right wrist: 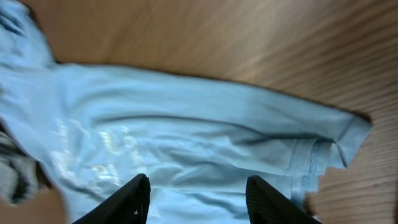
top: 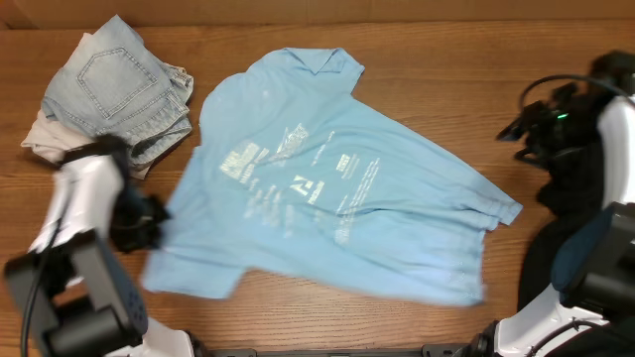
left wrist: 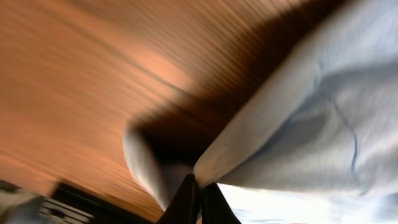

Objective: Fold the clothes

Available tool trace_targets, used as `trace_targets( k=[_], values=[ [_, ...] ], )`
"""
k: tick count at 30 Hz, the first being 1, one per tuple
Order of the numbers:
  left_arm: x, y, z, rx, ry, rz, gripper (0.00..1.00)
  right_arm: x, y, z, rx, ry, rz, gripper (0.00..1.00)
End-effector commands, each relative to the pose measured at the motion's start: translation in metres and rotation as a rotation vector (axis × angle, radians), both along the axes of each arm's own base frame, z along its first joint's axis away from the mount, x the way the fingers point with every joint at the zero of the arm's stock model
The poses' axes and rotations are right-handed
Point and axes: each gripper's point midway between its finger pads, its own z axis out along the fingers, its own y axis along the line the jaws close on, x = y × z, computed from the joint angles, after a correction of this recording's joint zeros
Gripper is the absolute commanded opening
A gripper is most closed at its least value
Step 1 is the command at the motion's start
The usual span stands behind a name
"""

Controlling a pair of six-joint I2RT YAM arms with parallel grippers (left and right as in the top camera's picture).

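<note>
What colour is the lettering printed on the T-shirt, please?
The lettering is white, on the sky-blue T-shirt; the overhead view shows it best.

One sky-blue T-shirt (top: 337, 188), one pair of denim shorts (top: 119, 89), one beige cloth (top: 40, 134), one table (top: 446, 79).

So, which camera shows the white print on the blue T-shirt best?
The overhead view: the whole print lies in sight on the spread T-shirt. The right wrist view shows only a blurred part of it. The left wrist view shows only plain cloth, no print.
</note>
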Motion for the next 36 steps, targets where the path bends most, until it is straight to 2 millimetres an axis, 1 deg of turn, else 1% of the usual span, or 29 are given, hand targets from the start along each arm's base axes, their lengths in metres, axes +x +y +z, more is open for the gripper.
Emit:
trace_targets(
  k=[1,3,5,8,11,13,15,17,21,24,27,29,30,31,32,33,35,36],
  values=[
    [-0.005,0.045,0.021,0.069,-0.073,0.076,0.04,-0.020,0.003,-0.033,-0.155,0.123,0.019,0.53],
    [-0.015,0.061,0.022,0.107,-0.051,0.107,0.04,-0.028,0.005,-0.049,-0.195,0.169,0.002,0.53],
    [-0.016,0.065,0.022,0.087,-0.069,0.149,0.04,-0.038,0.014,-0.065,-0.186,0.198,0.017,0.53],
    [-0.017,0.068,0.021,0.084,-0.079,0.166,0.04,-0.047,0.017,-0.088,-0.192,0.214,0.028,0.63],
    [-0.015,0.067,0.021,0.085,-0.082,0.157,0.04,-0.045,0.017,-0.105,-0.198,0.185,0.025,0.68],
    [-0.014,0.068,0.021,0.088,-0.088,0.156,0.04,-0.041,0.016,-0.113,-0.205,0.152,0.021,0.68],
    [-0.013,0.068,0.021,0.089,-0.089,0.156,0.04,-0.036,0.018,-0.121,-0.203,0.118,0.020,0.64],
    [-0.013,0.068,0.021,0.089,-0.089,0.157,0.04,-0.030,0.023,-0.128,-0.189,0.077,0.026,0.63],
    [-0.012,0.069,0.020,0.091,-0.095,0.156,0.04,-0.022,0.041,-0.143,-0.168,-0.016,0.104,0.60],
    [-0.012,0.068,0.020,0.086,-0.096,0.153,0.04,-0.026,0.054,-0.156,-0.180,-0.049,0.178,0.54],
    [-0.012,0.068,0.020,0.086,-0.096,0.153,0.04,-0.034,0.066,-0.165,-0.179,-0.050,0.214,0.41],
    [-0.012,0.068,0.021,0.085,-0.095,0.150,0.04,-0.040,0.072,-0.169,-0.178,-0.035,0.230,0.28],
    [-0.012,0.068,0.020,0.082,-0.096,0.147,0.04,-0.041,0.073,-0.169,-0.178,-0.031,0.229,0.24],
    [-0.011,0.068,0.020,0.081,-0.099,0.147,0.04,-0.040,0.072,-0.168,-0.180,-0.035,0.228,0.13],
    [-0.011,0.067,0.020,0.079,-0.100,0.147,0.04,-0.037,0.070,-0.168,-0.189,-0.040,0.222,0.04],
    [-0.010,0.067,0.020,0.079,-0.102,0.147,0.04,-0.032,0.065,-0.166,-0.206,-0.047,0.203,0.04],
    [-0.009,0.066,0.020,0.071,-0.110,0.148,0.04,-0.009,0.050,-0.154,-0.256,-0.097,0.152,0.04],
    [-0.008,0.066,0.020,0.067,-0.116,0.149,0.04,0.007,0.044,-0.145,-0.274,-0.142,0.136,0.04]
  ],
)
